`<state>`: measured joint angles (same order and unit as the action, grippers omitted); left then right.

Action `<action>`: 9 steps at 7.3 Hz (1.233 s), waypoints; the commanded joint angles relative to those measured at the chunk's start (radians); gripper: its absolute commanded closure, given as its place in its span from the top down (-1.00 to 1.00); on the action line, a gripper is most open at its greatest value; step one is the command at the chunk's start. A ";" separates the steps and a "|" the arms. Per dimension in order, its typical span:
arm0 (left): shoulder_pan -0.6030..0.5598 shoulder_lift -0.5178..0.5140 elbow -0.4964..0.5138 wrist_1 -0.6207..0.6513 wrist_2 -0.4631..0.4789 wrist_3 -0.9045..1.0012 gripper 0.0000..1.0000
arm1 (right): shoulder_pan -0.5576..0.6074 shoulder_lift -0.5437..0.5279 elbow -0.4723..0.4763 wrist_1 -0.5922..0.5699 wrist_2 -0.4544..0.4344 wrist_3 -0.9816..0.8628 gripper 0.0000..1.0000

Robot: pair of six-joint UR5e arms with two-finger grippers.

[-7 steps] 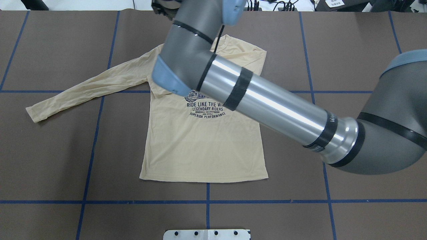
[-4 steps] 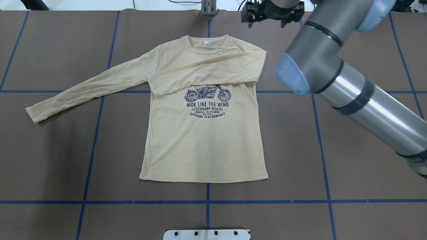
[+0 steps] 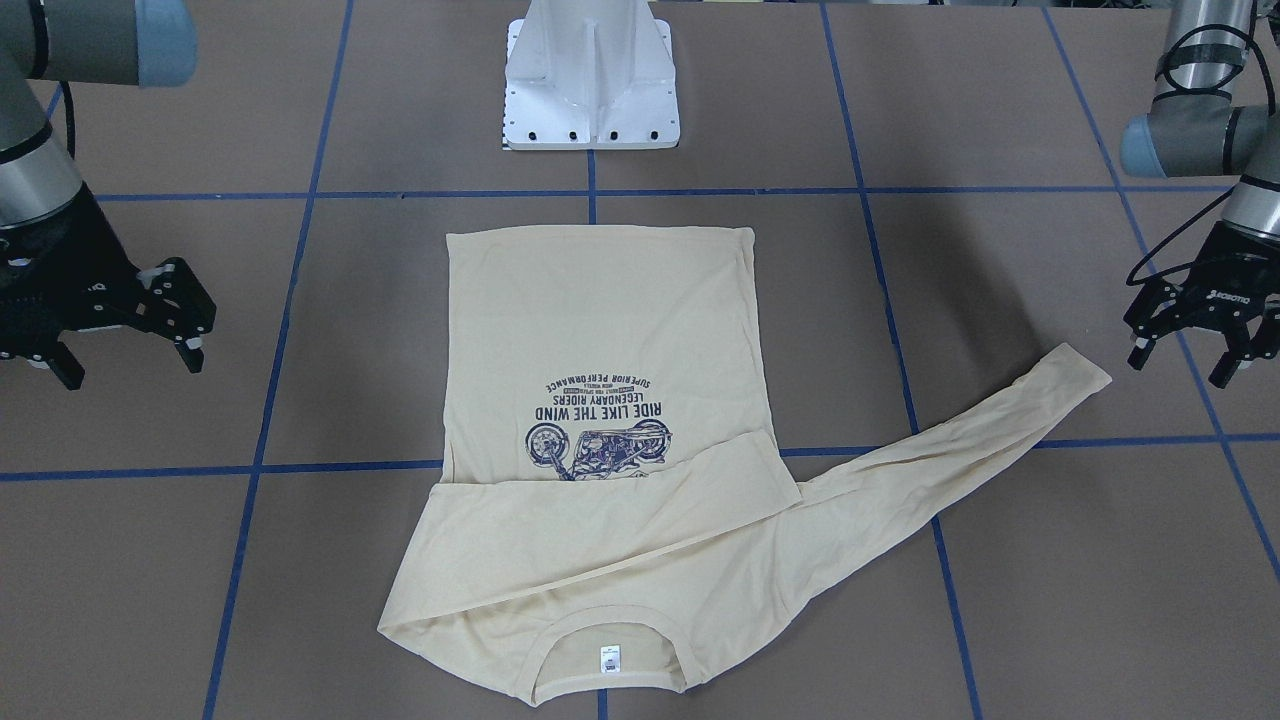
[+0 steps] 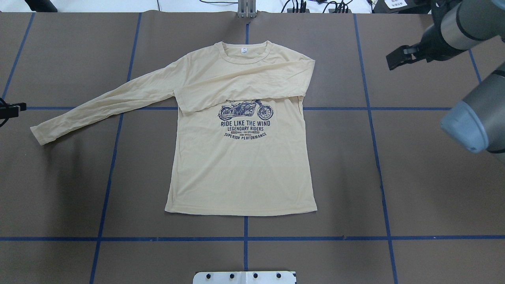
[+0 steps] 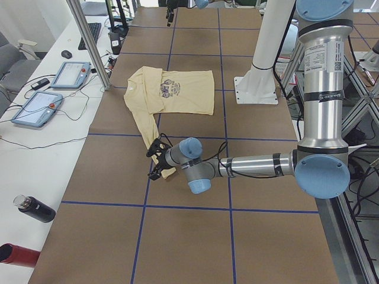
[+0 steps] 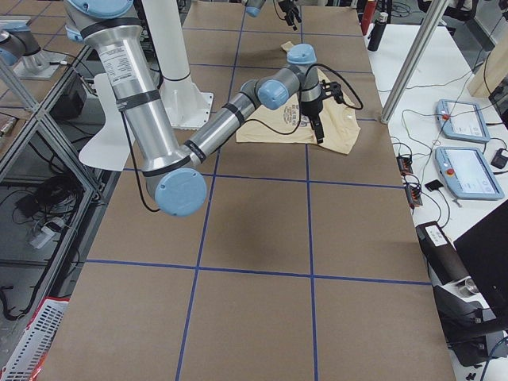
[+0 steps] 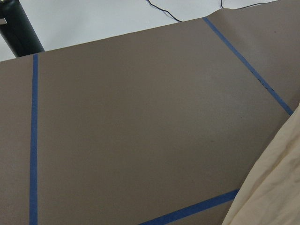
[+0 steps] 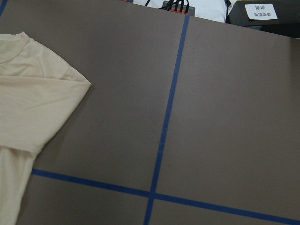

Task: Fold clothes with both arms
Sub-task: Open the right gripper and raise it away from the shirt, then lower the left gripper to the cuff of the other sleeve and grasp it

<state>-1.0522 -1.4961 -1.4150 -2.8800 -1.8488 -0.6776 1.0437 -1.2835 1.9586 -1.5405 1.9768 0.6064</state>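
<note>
My left gripper [image 3: 1182, 366] and right gripper [image 3: 130, 368] hung spread and empty while the T-shirt [image 4: 240, 169] lay flat on the table [image 4: 414, 189], one sleeve folded across its chest, so the next move, I judged, was pinching the outstretched sleeve's cuff [image 4: 40, 134], seemingly just beside my left gripper.

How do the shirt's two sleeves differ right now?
The folded sleeve lies across the chest, overlapping the motorcycle print; the other sleeve stretches out sideways on the table. The folded sleeve rests on fabric; the other sleeve crosses a blue tape line. Both lie flat, unheld.
</note>
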 commanded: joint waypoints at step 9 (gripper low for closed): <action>0.129 -0.006 0.068 -0.024 0.060 -0.046 0.20 | 0.073 -0.232 0.010 0.212 0.079 -0.112 0.99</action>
<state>-0.9284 -1.5017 -1.3505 -2.9044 -1.7874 -0.7245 1.1170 -1.5159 1.9683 -1.3274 2.0558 0.4939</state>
